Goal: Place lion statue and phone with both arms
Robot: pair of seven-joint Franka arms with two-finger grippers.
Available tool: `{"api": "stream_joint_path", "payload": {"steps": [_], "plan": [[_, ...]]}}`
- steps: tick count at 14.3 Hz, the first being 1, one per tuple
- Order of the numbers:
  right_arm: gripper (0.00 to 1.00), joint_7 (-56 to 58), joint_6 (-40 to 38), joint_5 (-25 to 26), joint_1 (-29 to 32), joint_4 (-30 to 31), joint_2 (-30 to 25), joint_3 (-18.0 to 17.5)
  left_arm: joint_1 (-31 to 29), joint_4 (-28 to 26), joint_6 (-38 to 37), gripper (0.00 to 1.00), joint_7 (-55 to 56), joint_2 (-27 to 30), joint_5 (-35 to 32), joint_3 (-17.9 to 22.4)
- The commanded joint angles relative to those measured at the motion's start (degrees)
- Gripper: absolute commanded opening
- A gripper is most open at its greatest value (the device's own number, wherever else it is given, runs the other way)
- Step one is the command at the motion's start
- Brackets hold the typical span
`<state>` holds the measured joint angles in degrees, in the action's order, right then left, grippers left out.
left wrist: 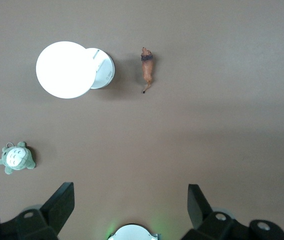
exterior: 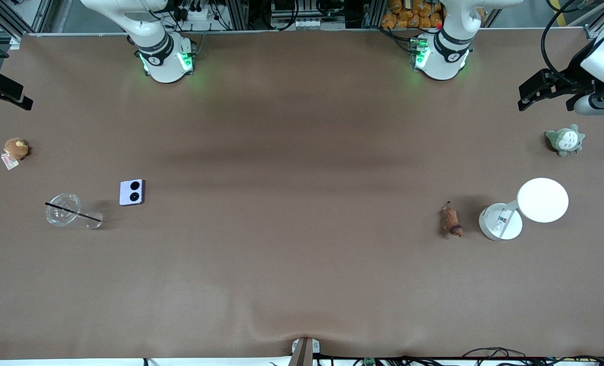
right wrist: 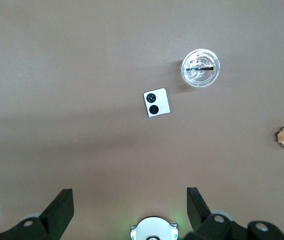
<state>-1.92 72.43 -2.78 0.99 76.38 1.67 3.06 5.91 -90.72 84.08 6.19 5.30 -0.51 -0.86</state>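
The lion statue (exterior: 451, 221) lies on the brown table toward the left arm's end; it also shows in the left wrist view (left wrist: 147, 70). The lavender phone (exterior: 131, 192) lies flat toward the right arm's end, camera circles up, and shows in the right wrist view (right wrist: 156, 103). My left gripper (left wrist: 130, 195) is open and empty, high over the table by its own base. My right gripper (right wrist: 129, 196) is open and empty, high over the table by its own base. Neither gripper is near its object.
A white round disc on a white base (exterior: 543, 200) stands beside the lion. A grey-green plush (exterior: 565, 140) sits farther from the camera. A clear cup with a black straw (exterior: 63, 209) lies beside the phone. A brown tagged plush (exterior: 16, 149) sits near the table's end.
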Motion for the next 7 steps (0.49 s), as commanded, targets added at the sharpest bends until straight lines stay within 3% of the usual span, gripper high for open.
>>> {"api": "stream_joint_path", "payload": {"steps": [1,7], "plan": [[1.00,-0.9,-1.0,0.8,-0.1,-1.6,0.6,0.2,0.2,0.6,-0.7,1.00,0.5,0.5,0.9,0.2],[1.00,-0.3,-1.1,0.7,0.5,-1.5,0.5,0.1,-0.2,4.7,-3.5,1.00,-0.2,0.2,0.8,0.3]]}}
